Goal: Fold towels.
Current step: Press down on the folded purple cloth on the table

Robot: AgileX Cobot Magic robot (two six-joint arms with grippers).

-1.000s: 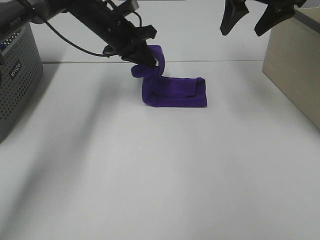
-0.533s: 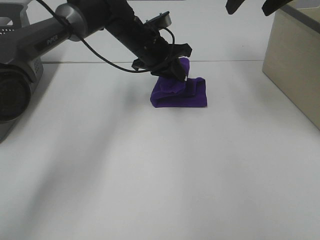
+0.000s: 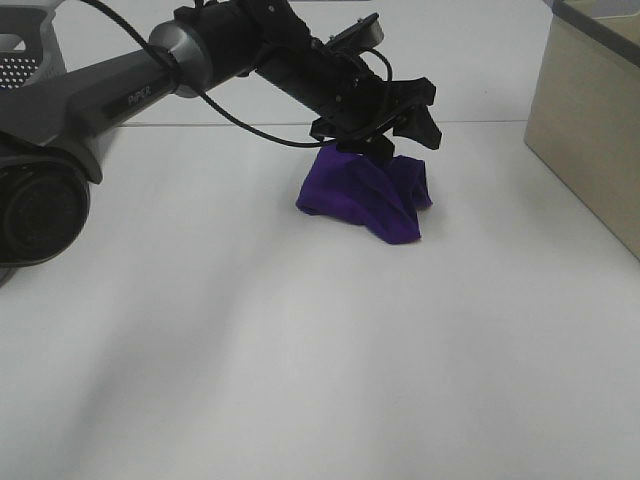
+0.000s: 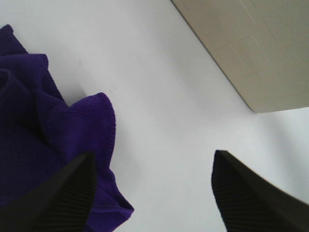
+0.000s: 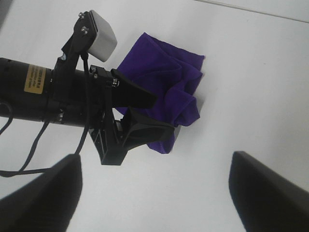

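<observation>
The purple towel lies in a crumpled heap on the white table. My left gripper reaches across from the left and hovers just over the heap's far right side, open, fingers spread. In the left wrist view the left gripper holds nothing. The towel lies by one finger. My right gripper is open and empty, high above. Its wrist view looks down on the towel and the left arm. The right gripper is outside the exterior view.
A beige box stands at the table's right edge, also in the left wrist view. A grey perforated basket sits at the far left behind the left arm's base.
My left gripper carried the towel's lifted left part over to the right and opened. The flat fold became a crumpled heap. The right gripper rose out of the exterior view.
</observation>
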